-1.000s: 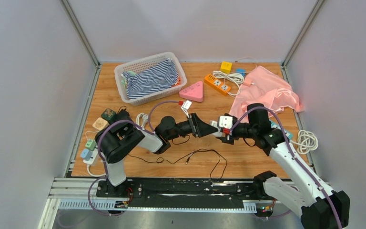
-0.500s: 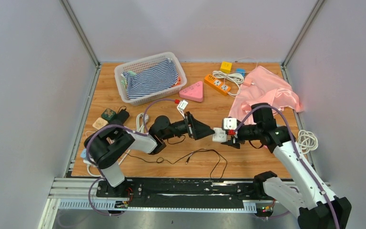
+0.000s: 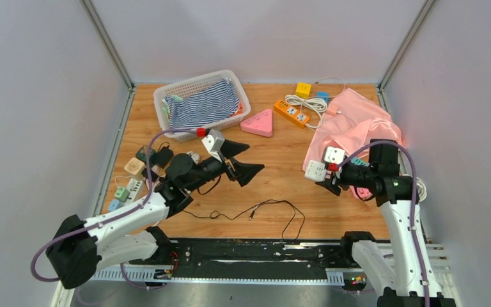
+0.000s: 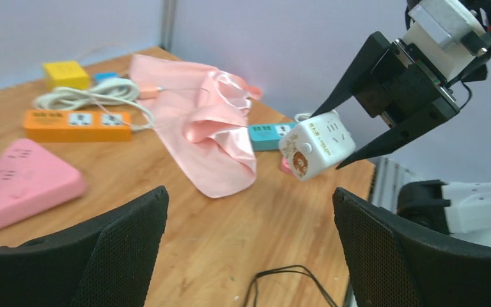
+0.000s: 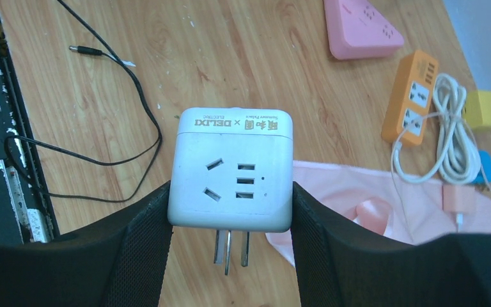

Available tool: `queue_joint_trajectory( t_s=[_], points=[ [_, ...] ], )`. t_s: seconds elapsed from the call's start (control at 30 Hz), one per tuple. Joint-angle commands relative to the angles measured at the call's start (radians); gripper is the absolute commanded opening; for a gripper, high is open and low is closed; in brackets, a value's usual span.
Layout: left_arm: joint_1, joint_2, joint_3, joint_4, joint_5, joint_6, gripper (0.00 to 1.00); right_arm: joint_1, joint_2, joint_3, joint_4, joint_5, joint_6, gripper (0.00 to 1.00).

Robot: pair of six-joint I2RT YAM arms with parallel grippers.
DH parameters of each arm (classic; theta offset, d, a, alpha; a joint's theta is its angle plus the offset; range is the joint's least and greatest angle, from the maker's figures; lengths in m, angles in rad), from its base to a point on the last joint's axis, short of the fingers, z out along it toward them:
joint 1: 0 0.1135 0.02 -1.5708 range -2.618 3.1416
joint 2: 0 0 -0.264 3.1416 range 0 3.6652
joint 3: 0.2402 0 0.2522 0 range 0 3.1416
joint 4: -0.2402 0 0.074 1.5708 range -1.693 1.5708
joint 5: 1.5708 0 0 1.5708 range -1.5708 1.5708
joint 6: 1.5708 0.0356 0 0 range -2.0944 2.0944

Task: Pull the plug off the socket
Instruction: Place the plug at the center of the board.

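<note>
since the right gripper point(image 5: 230, 204) pinches the socket cube point(image 5: 231, 163) by its sides, the outlet face is exposed, nothing plugged in; left gripper point(image 4: 249, 220) jaws spread wide, empty.

The pink triangular strip point(image 5: 363, 32) is cropped at the top edge.

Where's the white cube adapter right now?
The white cube adapter is right of centre in the top view, held above the table between the fingers of the right gripper, beside the pink cloth.
</note>
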Motion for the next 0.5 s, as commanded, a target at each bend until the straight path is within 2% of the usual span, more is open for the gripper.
queue_joint_trajectory(
  t_s=[0.0, 0.1, 0.23, 0.47],
  points=[
    [0.002, -0.127, -0.05, -0.105, -0.196, 0.192, 1.0, -0.093, 0.037, 0.054, -0.076, 0.017, 0.034, 0.0],
    [0.003, -0.171, -0.061, -0.105, -0.276, 0.209, 1.0, -0.144, 0.061, 0.058, -0.094, 0.063, 0.053, 0.0],
    [0.017, -0.162, -0.087, -0.1, -0.397, 0.151, 1.0, -0.224, 0.082, 0.049, -0.112, 0.127, 0.056, 0.0],
    [0.021, -0.188, -0.129, -0.064, -0.349, 0.14, 1.0, -0.33, 0.11, -0.034, -0.063, 0.305, 0.056, 0.0]
  ],
)
